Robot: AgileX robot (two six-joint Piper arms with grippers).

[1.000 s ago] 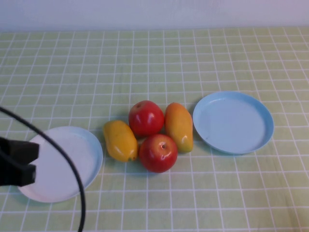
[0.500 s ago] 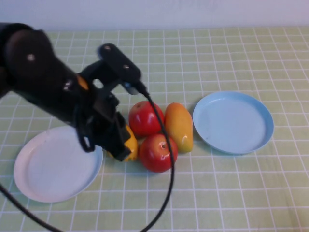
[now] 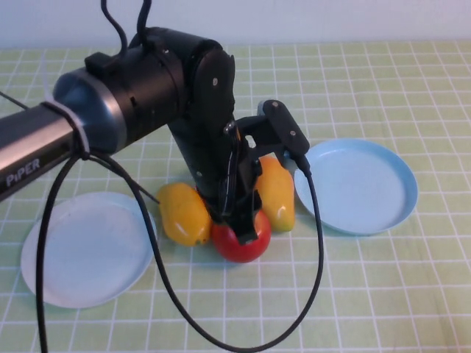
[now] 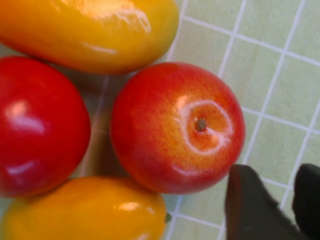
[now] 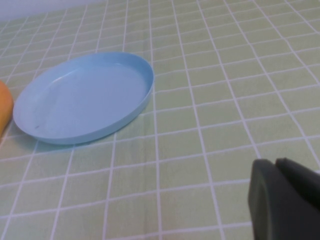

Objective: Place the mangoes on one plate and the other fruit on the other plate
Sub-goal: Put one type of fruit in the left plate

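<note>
My left arm reaches over the fruit cluster at mid-table. Its left gripper (image 3: 241, 220) (image 4: 274, 171) hangs low beside the near red apple (image 3: 239, 244) (image 4: 175, 130), open by a narrow gap with only tablecloth between the fingers. The second apple (image 4: 40, 125) is hidden under the arm in the high view. One mango (image 3: 182, 213) lies on the cluster's left and the other mango (image 3: 277, 195) on its right. The light blue plate (image 3: 357, 184) (image 5: 85, 100) lies empty on the right, the white plate (image 3: 81, 250) empty at the left. My right gripper (image 5: 277, 167) is shut, low over bare cloth near the blue plate.
The left arm's black cable (image 3: 316, 243) loops down over the cloth in front of the fruit, between the cluster and the blue plate. A green checked tablecloth (image 3: 412, 294) covers the table. A pale wall (image 3: 331, 18) runs along the far edge.
The left arm has swung from above the white plate rightward over the fruit, and its gripper now sits at the near apple. Fruit and plates have not moved.
</note>
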